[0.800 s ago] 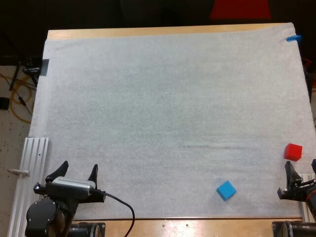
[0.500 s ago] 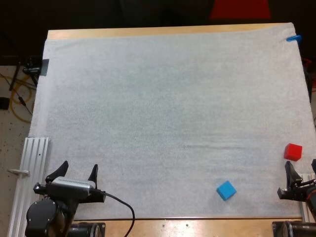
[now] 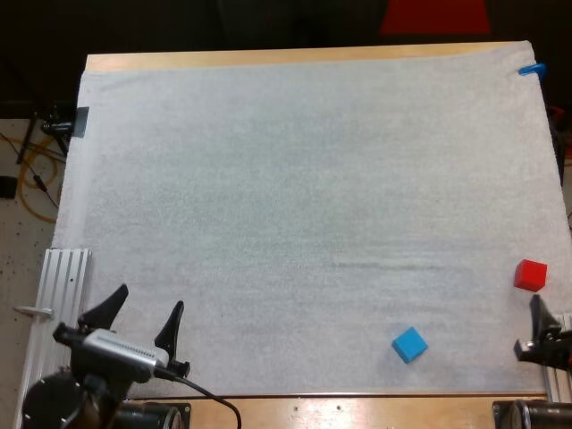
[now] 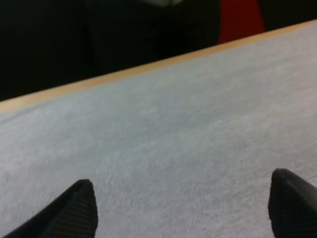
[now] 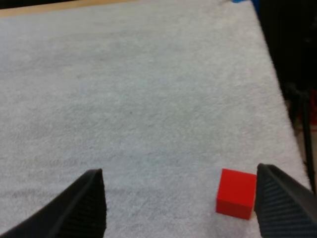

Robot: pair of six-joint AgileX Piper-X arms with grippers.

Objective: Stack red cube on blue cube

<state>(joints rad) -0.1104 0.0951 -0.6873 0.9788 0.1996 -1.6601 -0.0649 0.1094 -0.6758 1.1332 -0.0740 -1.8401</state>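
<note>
The red cube [image 3: 530, 275] sits on the white mat near its right edge. The blue cube [image 3: 409, 344] rests closer to the front edge, left of the red one. My right gripper [image 3: 556, 313] hangs just in front of the red cube at the mat's near right corner. In the right wrist view it [image 5: 181, 208] is open, and the red cube [image 5: 237, 193] lies close to the inner side of one finger. My left gripper [image 3: 146, 302] is at the near left corner, far from both cubes. It [image 4: 183, 208] is open over bare mat.
A ribbed aluminium rail [image 3: 58, 304] lies along the mat's left side beside my left arm. The wooden front edge [image 3: 357, 409] of the table runs just in front of the blue cube. The white mat [image 3: 304, 179] stretches wide between and beyond the arms.
My left gripper has risen and tilted a little. My right gripper has slid toward the right edge. Neither cube has moved.
</note>
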